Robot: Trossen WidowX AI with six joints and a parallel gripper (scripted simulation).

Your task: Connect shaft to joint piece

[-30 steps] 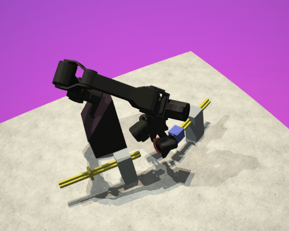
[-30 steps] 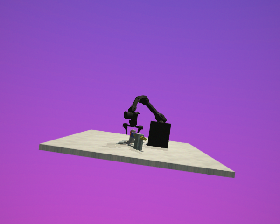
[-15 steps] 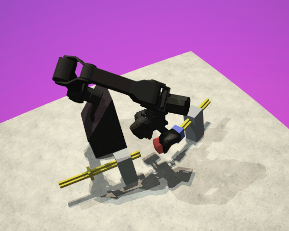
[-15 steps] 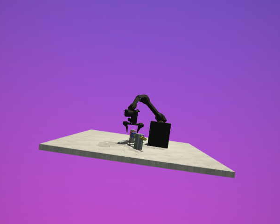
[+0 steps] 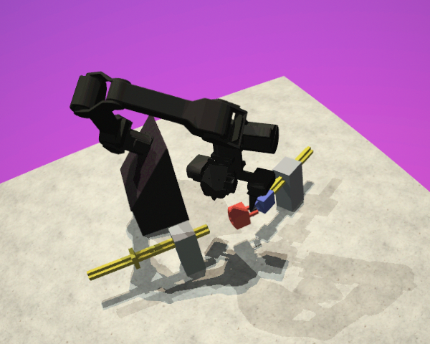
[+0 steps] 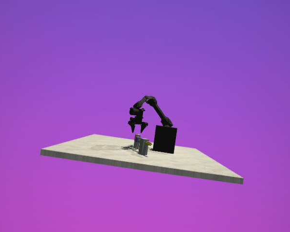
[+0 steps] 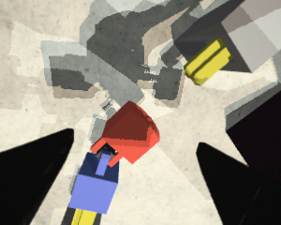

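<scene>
The red joint piece [image 5: 239, 216] [image 7: 133, 128] hangs by its hinge arms from the blue hinge part [image 5: 266, 201] [image 7: 94, 192] on the fixed yellow shaft [image 5: 305, 153] [image 7: 84, 217]. It is turned roughly toward the second yellow shaft [image 5: 111, 267] [image 7: 208, 63]; its exact alignment is hard to tell. A gap separates the second shaft's near end from it. The second shaft passes through its grey block [image 5: 189, 251] [image 7: 258, 33], with its collar [image 5: 135, 258] well outside the block. My gripper [image 6: 137, 132] [image 7: 138, 141] is open and empty, above the joint piece.
The grey block [image 5: 293, 185] [image 6: 143, 147] of the fixed shaft stands beyond the blue part in the top view. The black arm base [image 5: 159, 200] [image 6: 164, 139] stands behind the second shaft's block. Arm shadows cross the pale table top [image 5: 59, 211].
</scene>
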